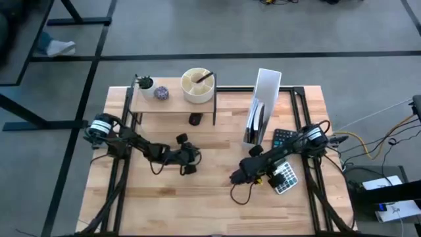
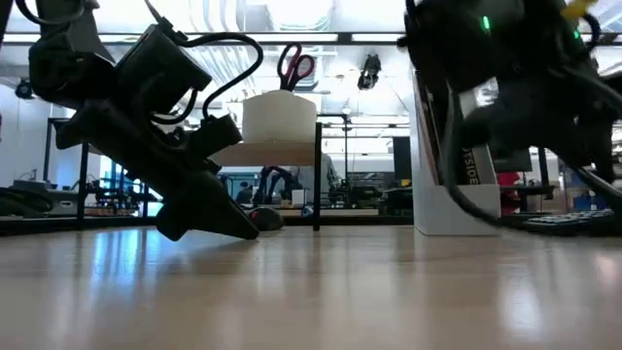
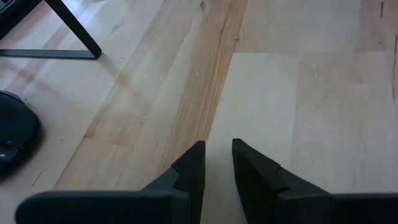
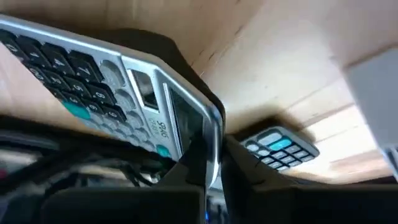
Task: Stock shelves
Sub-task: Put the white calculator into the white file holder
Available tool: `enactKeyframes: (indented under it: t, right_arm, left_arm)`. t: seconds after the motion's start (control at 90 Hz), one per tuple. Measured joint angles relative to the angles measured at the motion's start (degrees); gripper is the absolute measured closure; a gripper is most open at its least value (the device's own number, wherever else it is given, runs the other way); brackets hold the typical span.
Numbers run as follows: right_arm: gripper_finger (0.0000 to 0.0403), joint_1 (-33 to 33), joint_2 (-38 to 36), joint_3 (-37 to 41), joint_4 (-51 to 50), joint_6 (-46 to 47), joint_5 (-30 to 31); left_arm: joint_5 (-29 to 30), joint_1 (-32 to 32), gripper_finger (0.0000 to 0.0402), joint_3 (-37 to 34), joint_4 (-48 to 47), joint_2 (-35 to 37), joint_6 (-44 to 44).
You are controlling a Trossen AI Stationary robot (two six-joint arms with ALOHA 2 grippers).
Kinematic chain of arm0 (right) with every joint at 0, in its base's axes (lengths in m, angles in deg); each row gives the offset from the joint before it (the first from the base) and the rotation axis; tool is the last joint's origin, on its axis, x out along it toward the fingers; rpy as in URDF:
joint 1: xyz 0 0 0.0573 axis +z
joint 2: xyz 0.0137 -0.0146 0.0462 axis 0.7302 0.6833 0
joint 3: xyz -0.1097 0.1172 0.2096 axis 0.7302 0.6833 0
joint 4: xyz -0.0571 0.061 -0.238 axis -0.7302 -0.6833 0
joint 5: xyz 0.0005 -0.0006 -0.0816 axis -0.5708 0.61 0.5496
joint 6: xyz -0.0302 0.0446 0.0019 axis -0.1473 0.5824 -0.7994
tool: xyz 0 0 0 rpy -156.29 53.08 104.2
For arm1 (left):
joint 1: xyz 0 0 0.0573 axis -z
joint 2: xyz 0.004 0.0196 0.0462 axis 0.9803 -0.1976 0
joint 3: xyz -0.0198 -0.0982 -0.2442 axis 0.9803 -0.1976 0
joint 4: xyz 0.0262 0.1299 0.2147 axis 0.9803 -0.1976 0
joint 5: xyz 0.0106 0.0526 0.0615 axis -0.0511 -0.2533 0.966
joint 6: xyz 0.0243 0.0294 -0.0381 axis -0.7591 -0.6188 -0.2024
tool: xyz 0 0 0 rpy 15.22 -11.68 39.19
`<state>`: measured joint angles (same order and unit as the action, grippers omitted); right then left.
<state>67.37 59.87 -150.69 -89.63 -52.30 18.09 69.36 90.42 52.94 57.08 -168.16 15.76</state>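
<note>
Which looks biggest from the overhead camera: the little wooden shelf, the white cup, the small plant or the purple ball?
1. Shelf, largest by far.
2. White cup standing on it.
3. Small plant and purple ball, both on the shelf, look about alike; I would not rank them.

Table (image 1: 197, 197): light-wood planks.
On it: shelves (image 1: 172, 105), white file holder (image 1: 263, 105), dark calculator (image 1: 284, 138), black mouse (image 1: 195, 119).
</note>
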Motion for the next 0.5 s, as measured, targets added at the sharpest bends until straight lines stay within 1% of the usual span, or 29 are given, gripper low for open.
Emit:
enactKeyframes:
  t: [0.233,0.422,0.5]
  right_arm:
    - [0.0402,0.0,-8.6,-2.4,0.3,16.5,0.6]
    - [0.0402,-0.1,-17.8,-2.7,0.2,34.0,4.4]
    - [0.0402,-0.1,-21.6,-2.7,0.0,40.0,7.2]
  left_arm:
    - [0.0,0.0,0.0335,0.0,0.0,0.0,0.0]
    - [0.0,0.0,0.0335,-0.1,0.4,0.0,0.0]
    - [0.0,0.0,0.0335,-0.1,0.4,0.0,0.0]
